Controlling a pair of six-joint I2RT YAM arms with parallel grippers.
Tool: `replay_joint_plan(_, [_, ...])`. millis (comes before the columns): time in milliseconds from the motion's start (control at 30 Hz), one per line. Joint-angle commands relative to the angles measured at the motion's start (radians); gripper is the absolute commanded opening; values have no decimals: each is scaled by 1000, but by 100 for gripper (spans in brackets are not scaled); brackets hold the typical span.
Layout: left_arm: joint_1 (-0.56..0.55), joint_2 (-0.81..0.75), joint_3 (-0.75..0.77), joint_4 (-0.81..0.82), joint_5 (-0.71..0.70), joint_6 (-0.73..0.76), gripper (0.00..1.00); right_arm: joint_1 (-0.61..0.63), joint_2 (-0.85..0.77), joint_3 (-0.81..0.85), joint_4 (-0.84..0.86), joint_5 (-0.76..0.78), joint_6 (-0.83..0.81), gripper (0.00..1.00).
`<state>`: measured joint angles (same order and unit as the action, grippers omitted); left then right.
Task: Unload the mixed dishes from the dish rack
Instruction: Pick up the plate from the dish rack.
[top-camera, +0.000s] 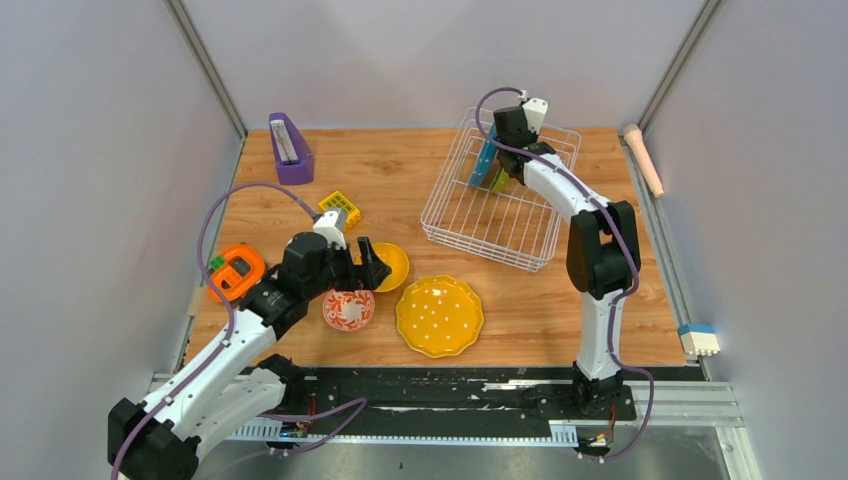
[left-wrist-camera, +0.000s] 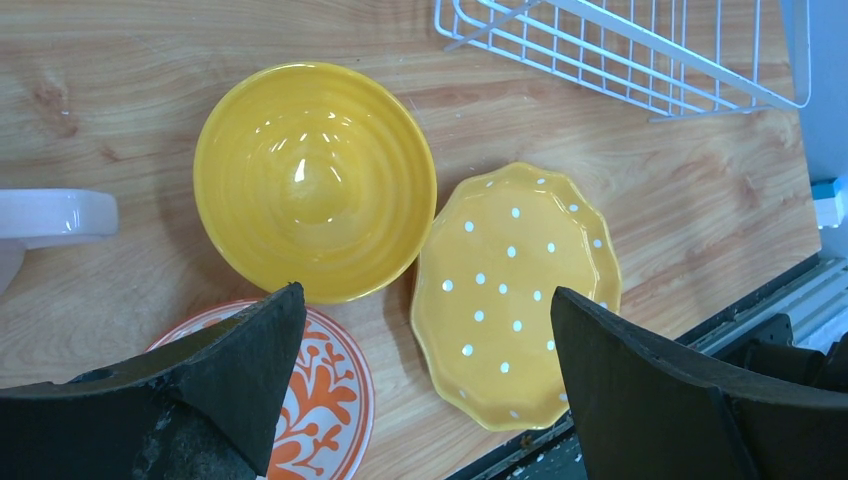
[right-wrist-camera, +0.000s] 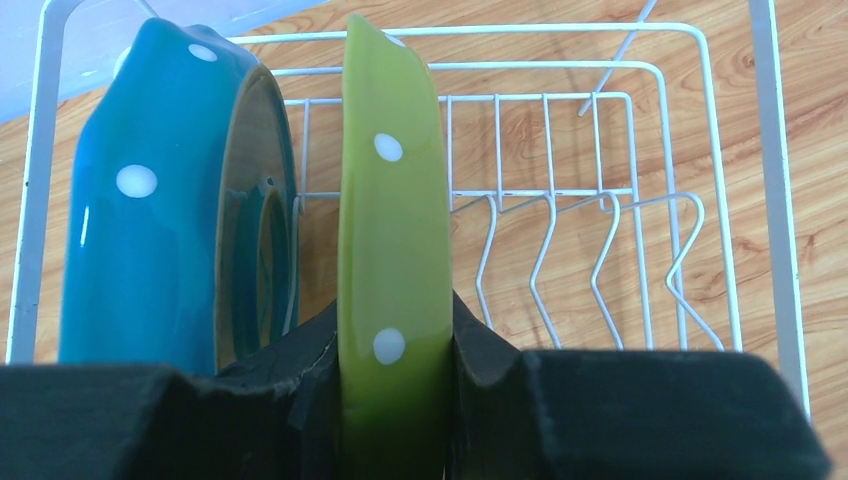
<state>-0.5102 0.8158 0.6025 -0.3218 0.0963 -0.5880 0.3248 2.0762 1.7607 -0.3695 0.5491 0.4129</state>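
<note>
Top view, rack: the white dish rack (top-camera: 500, 215) sits toward 1 o'clock on the wooden table (top-camera: 400, 170). A blue plate (top-camera: 483, 160) and a green plate (top-camera: 500, 181) stand on edge, just beside each other, at its 12 o'clock end.
Top view, right arm: it's stretched out over the rack, with the right gripper (top-camera: 508, 160) down at the green plate.
Top view, left arm: the left gripper (top-camera: 362, 268) hovers toward 8 o'clock on the table, at the rim of the yellow bowl (top-camera: 393, 265).
Top view, unloaded dishes: the red-and-white bowl (top-camera: 348, 310) is at the gripper's 6 o'clock and the yellow plate (top-camera: 440, 316) at the yellow bowl's 5 o'clock. All three are on the wood, outside the rack.
Top view, others: there's an orange gadget (top-camera: 236, 272) at the left gripper's 9 o'clock, a yellow grid block (top-camera: 341, 209) at its 12 o'clock and a purple holder (top-camera: 290, 150) in the table's 11 o'clock corner.
Left wrist, jaws: they're spread wide and gripping nothing. The yellow bowl is upright at 11 o'clock and the yellow plate just beside it, though I can't tell whether the rims touch. A corner of the rack shows at 1 o'clock.
Right wrist, jaws: they're pressed against both faces of the green plate, clamped on its near rim. The blue plate stands at its 9 o'clock with a narrow gap between them, and upright prongs (right-wrist-camera: 545, 260) are at its 3 o'clock.
</note>
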Motion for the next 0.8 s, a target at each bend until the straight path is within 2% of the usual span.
replay_joint_plan(0, [2, -3, 9, 9, -4, 16, 100, 8, -36, 75, 43, 22, -67, 0])
replay_joint_plan(500, [1, 0, 8, 6, -11, 17, 100, 46, -14, 187, 43, 152, -192, 0])
replay_joint_plan(767, [1, 7, 9, 7, -18, 18, 100, 46, -58, 193, 44, 153, -213, 0])
